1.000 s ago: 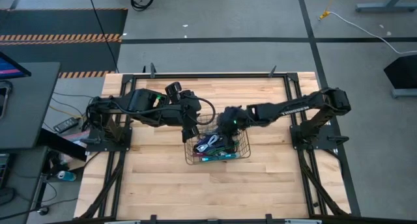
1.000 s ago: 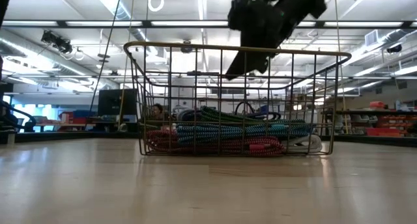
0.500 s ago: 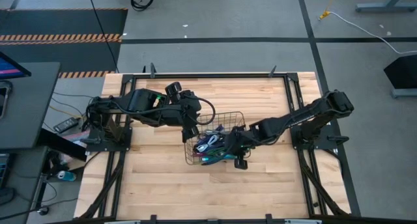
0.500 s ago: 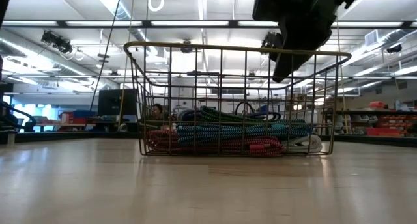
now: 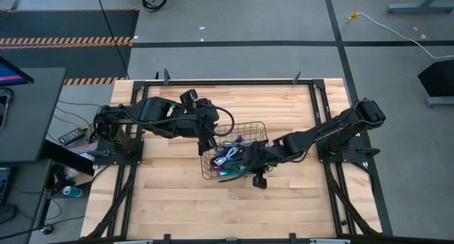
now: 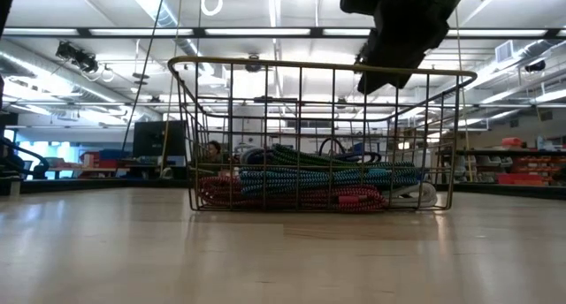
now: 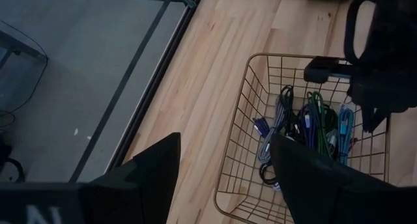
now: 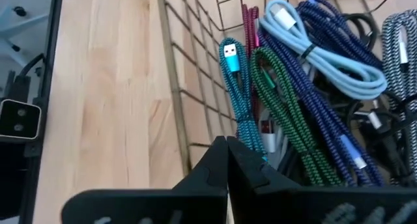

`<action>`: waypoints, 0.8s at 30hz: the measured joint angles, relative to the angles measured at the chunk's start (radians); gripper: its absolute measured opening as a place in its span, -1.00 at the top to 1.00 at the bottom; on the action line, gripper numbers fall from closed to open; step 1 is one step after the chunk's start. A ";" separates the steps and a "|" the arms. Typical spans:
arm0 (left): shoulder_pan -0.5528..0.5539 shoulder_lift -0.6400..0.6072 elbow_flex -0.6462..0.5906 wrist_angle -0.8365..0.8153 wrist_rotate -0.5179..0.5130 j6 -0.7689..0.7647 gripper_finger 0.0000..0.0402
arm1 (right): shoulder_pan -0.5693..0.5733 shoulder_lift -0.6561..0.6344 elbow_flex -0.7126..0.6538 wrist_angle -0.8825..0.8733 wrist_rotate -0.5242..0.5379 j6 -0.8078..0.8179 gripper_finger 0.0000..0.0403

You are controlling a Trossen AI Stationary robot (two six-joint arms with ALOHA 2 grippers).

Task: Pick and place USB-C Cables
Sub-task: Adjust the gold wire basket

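right gripper (image 5: pixel 255 179) — fingers pressed together, shifted slightly over basket (image 5: pixel 264 127) | left gripper (image 5: pixel 206 146) spread, unmoved | wooden table (image 5: pixel 284 208) — workshop behind

Serving as the carrier here: a pale wooden worktop (image 5: pixel 170 194) of butcher-block planks, lying inside a black metal frame (image 5: pixel 234 81) running along its edges. Resting directly on it, near the middle: a wire mesh basket (image 5: pixel 264 132), sitting flat on the wood, showing in the low view as an upright cage of thin bars (image 6: pixel 181 127) with its rim level. Lying inside the basket: the USB-C Cables (image 8: pixel 293 100), piled together in teal, green, dark blue, pale blue, maroon and black, filling the lower part of the cage (image 6: pixel 305 185). Standing on the worktop's left and right edges: the two arm bases (image 5: pixel 113 134)
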 joint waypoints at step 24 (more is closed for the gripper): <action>-0.013 0.000 0.000 -0.004 0.000 0.012 -0.21 | 0.050 -0.034 0.006 0.089 0.044 0.076 1.00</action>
